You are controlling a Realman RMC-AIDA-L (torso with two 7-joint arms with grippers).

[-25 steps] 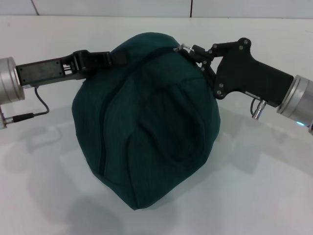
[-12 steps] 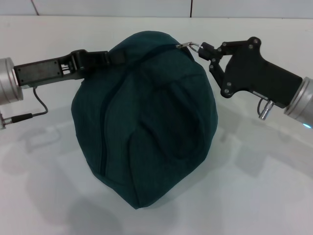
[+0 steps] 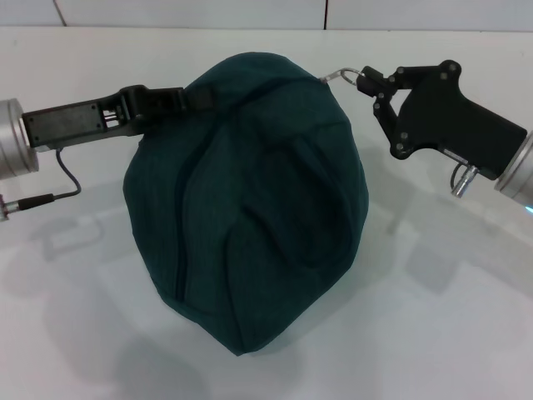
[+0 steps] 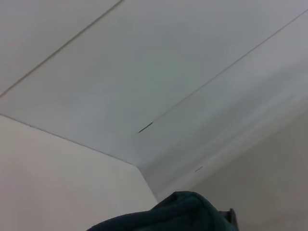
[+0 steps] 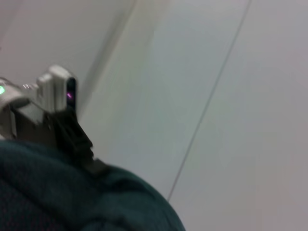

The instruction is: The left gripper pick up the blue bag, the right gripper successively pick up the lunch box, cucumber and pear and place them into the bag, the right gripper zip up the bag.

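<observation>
The blue bag (image 3: 250, 208) stands bulging on the white table (image 3: 450, 333), and its top looks closed. My left gripper (image 3: 190, 98) is shut on the bag's upper left edge and holds it up. My right gripper (image 3: 372, 82) is at the bag's upper right, shut on the silver ring zipper pull (image 3: 347, 73), which is drawn out past the bag's edge. A bit of the bag's fabric (image 4: 178, 214) shows in the left wrist view. The right wrist view shows the bag (image 5: 72, 192) with the left arm (image 5: 53, 106) behind it. The lunch box, cucumber and pear are out of view.
A cable (image 3: 58, 193) hangs from the left arm's cuff near the table's left side. The wall (image 3: 250, 12) rises just behind the table's far edge.
My right gripper has moved right and slightly up with the ring pull, drawing it off the bag's top to beyond its right edge. The left gripper and bag have stayed put.
</observation>
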